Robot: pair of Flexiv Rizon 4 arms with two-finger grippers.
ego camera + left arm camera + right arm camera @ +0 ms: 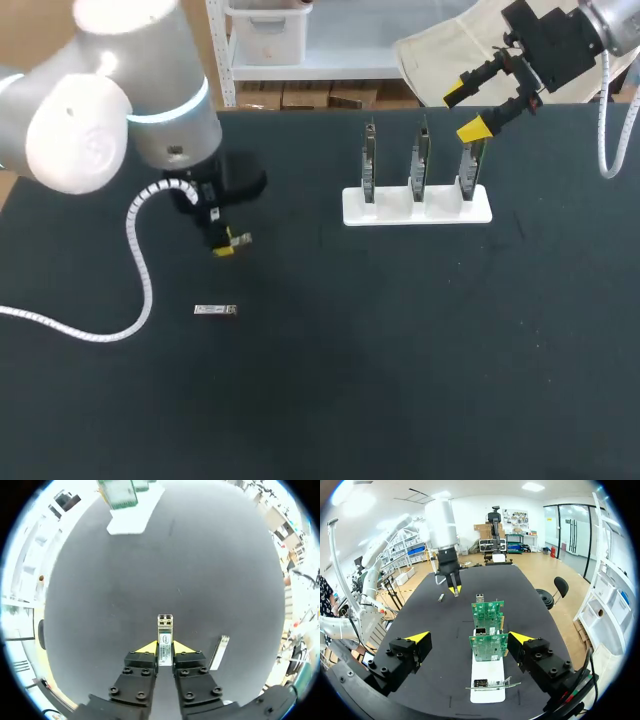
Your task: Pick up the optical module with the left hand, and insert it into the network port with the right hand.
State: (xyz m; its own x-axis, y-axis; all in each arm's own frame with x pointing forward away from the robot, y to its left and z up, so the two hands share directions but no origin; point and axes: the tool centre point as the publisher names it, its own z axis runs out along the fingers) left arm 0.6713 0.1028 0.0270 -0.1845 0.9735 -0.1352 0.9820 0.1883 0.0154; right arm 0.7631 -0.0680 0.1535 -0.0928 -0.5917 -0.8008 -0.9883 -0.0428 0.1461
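The left gripper (165,647) is clamped narrowly on the optical module (165,630), holding it by its rear half so that the metal front end juts out ahead of the fingers, above the dark counter (400,350). A second module (219,652) lies flat on the counter just beside the gripper, not in play. The right gripper (466,110) hangs wide and empty above the rightmost of the three network cards (418,160), which stand upright in a white stand (417,207) well apart from the left arm. The pick looks done, so the step in hand is likely the handover, and it wants care more than speed. The left arm should carry the module towards the middle and present it level, with the free front end clear. The right gripper should then close squarely on the exposed body from two sides before the left lets go, since a small, smooth metal part would twist easily under a skewed pinch. The grip should leave the module's front end free and roughly lined up with the network port (480,630) — any tilt taken on at the handover would have to be corrected at insertion.
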